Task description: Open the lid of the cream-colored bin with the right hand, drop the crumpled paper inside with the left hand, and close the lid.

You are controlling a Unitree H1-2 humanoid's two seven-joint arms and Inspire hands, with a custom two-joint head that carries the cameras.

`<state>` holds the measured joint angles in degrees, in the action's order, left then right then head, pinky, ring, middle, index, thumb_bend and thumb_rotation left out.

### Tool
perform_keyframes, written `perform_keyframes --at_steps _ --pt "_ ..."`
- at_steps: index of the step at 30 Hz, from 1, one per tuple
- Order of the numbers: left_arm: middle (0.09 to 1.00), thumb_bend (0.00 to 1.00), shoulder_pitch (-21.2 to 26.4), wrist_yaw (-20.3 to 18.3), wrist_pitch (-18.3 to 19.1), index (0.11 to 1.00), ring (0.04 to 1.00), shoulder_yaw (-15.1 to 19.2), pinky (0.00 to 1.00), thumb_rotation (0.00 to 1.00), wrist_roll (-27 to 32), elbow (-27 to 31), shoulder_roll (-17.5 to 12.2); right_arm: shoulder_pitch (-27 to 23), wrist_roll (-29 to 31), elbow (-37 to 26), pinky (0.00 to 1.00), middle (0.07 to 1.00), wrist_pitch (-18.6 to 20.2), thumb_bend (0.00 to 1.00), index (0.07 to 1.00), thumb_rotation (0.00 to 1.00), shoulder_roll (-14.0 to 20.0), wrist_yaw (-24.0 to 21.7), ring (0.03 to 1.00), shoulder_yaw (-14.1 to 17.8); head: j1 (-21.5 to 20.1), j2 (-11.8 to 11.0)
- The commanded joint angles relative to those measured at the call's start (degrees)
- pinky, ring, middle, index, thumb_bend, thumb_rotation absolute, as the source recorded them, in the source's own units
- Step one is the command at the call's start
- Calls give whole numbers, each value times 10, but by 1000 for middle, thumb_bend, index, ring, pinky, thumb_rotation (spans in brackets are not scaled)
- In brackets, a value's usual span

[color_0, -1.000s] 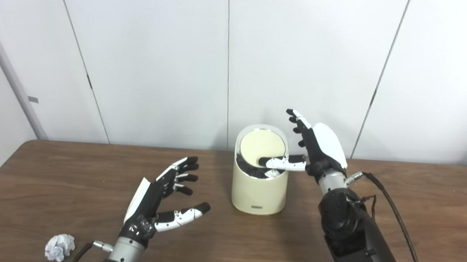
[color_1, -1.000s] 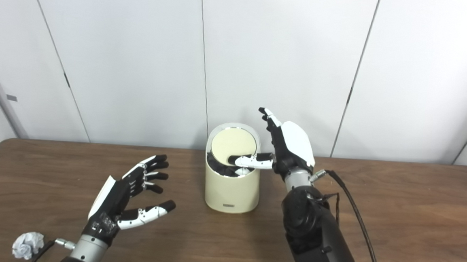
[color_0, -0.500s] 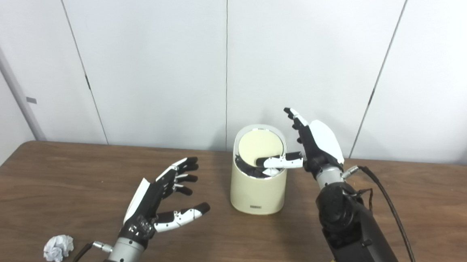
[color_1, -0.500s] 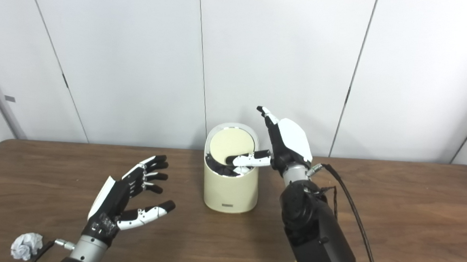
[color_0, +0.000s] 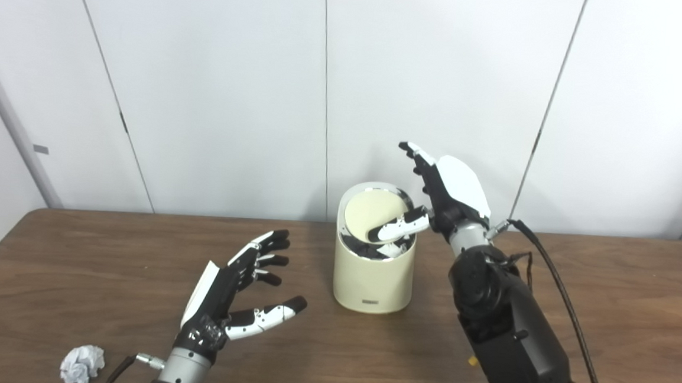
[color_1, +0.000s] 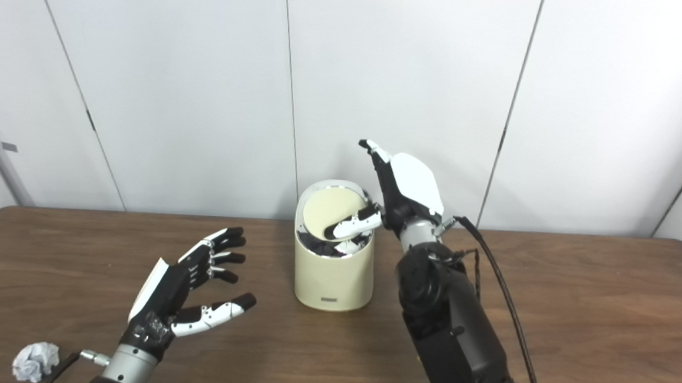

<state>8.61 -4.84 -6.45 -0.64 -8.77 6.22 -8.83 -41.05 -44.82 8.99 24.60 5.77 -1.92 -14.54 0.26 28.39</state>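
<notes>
Standing upright, the cream-colored bin (color_0: 373, 276) has its lid (color_0: 370, 218) closed.

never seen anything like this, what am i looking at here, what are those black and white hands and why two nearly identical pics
This is a humanoid robot seen through two cameras set side by side on its own head, so both pictures show one scene from slightly different spots. Its arms come in from the bottom edge.

On the brown table stands a cream-colored bin whose round lid is down, so the bin is shut. The right hand is raised beside the bin's rim, its thumb lying across the edge against the lid, apparently to open it.

The left hand hovers open over the table, holding nothing. A crumpled paper lies near the front left edge, untouched. Something white and dark shows at the bin's rim; I cannot tell what.
</notes>
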Motion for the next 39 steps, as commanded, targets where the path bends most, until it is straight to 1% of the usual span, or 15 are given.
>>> perform_keyframes --at_steps 1,3,5,7,8,12,14,19,22,24,27,31,33,36,39 --pt "852 708 17 5 -19 877 778 2 651 212 3 12 -5 -6 -22 1 661 893 22 839 888 156 10 2 819 7 1 -1" --pt "851 705 16 5 -19 877 777 2 649 214 2 12 -6 -2 -12 -10 650 883 20 831 884 218 12 4 811 9 1 -2" --pt "852 707 15 4 -17 878 777 3 651 212 5 14 -6 3 -3 -29 651 886 20 754 893 392 14 1 811 15 0 -2" --pt "853 710 15 5 -16 878 777 3 652 213 4 14 -5 7 6 -43 646 888 18 732 896 459 16 -1 811 20 0 -2" --pt "853 713 14 5 -16 878 775 3 650 218 3 14 -5 10 14 -50 643 897 16 715 902 526 16 -1 816 25 0 -2" --pt "851 708 13 5 -17 878 770 1 643 214 4 16 -2 33 84 -91 670 900 -20 697 904 625 21 2 828 66 2 -1" --pt "849 711 13 5 -17 877 769 1 643 213 5 15 -2 53 128 -106 691 906 -57 693 902 567 27 7 838 89 2 -1" --pt "849 711 13 5 -19 877 770 1 645 211 4 16 -3 111 161 -130 690 932 -109 753 906 591 64 11 853 107 0 1" --pt "845 713 13 7 -22 874 767 2 644 216 1 14 -4 156 198 -133 663 957 -167 827 894 455 83 12 823 117 -2 4" --pt "845 712 13 7 -21 874 766 2 642 217 0 15 -4 177 211 -133 676 929 -192 854 893 411 94 8 826 118 -2 5" --pt "847 714 13 6 -18 874 768 3 643 210 5 15 -3 208 232 -129 700 895 -224 901 902 418 109 -3 838 114 0 6" --pt "849 707 13 4 -17 877 771 2 655 209 6 17 -3 240 247 -134 730 923 -248 943 934 444 118 -17 869 105 0 7" --pt "849 708 13 4 -15 876 770 2 654 203 6 20 -2 252 253 -139 720 929 -260 941 935 441 120 -20 872 104 10 13" --pt "846 708 12 6 -12 875 766 0 641 196 2 22 1 268 268 -137 765 937 -275 928 936 391 121 -23 884 108 39 14" --pt "844 713 14 10 -13 873 763 -5 634 195 -7 20 8 274 272 -129 776 937 -289 941 939 364 129 -24 885 110 100 15"
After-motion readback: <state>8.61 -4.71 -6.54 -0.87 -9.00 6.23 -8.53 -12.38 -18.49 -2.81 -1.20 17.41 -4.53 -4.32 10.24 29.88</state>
